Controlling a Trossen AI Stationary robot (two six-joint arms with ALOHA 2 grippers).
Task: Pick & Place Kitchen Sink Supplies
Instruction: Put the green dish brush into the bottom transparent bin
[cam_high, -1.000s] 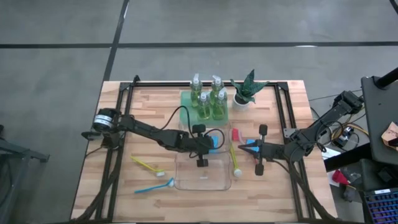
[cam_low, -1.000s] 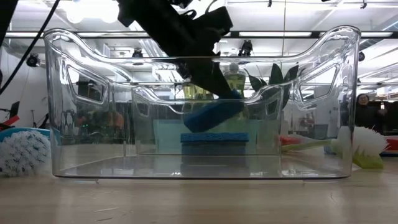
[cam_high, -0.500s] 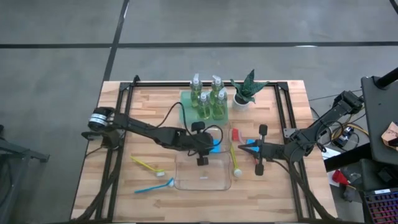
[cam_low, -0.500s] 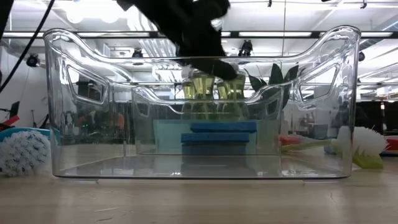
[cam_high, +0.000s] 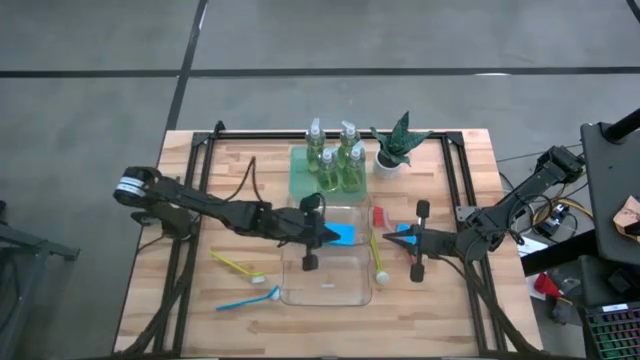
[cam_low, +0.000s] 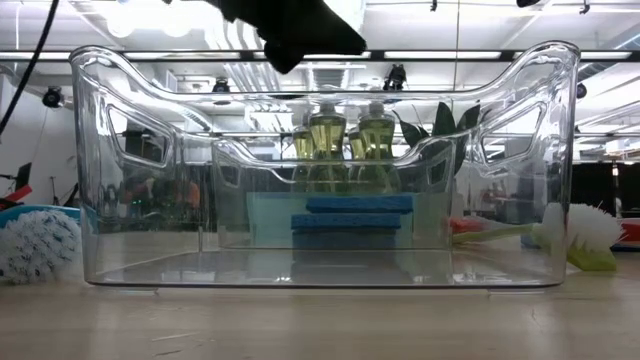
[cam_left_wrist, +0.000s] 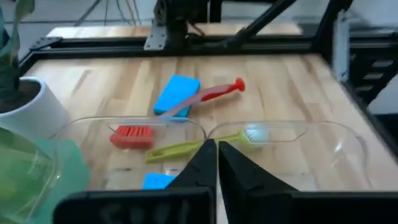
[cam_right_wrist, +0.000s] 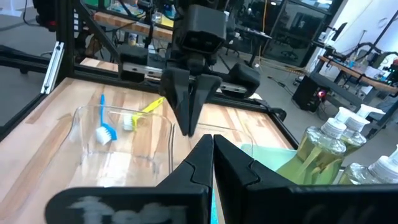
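The wooden table (cam_high: 250, 170) carries two clear plastic bins set end to end near its middle; the nearer, empty bin (cam_high: 325, 282) lies toward the front edge, and the farther bin (cam_high: 352, 218) holds two flat blue sponges (cam_low: 348, 213) stacked one on the other. The left arm reaches in from the left edge, and the left gripper (cam_high: 322, 234) hangs above the farther bin, over its left part, with its fingers pressed together and holding nothing. The right arm comes in from the right edge, and the right gripper (cam_high: 390, 238) is held high just right of the bins, its fingers likewise together and empty. A green tray (cam_high: 298, 172) near the back edge bears four pump bottles (cam_high: 336, 160) of yellow-green liquid, upright and close together, with a small potted plant (cam_high: 397, 145) just to their right. A third blue sponge (cam_high: 405, 234) lies right of the bins, under the right gripper. A red brush (cam_high: 379, 216) and a yellow brush (cam_high: 377, 262) lie beside the bins' right wall. Toward the front-left corner lie another yellow brush (cam_high: 238, 266) and a blue brush (cam_high: 250, 298), apart from the bins.
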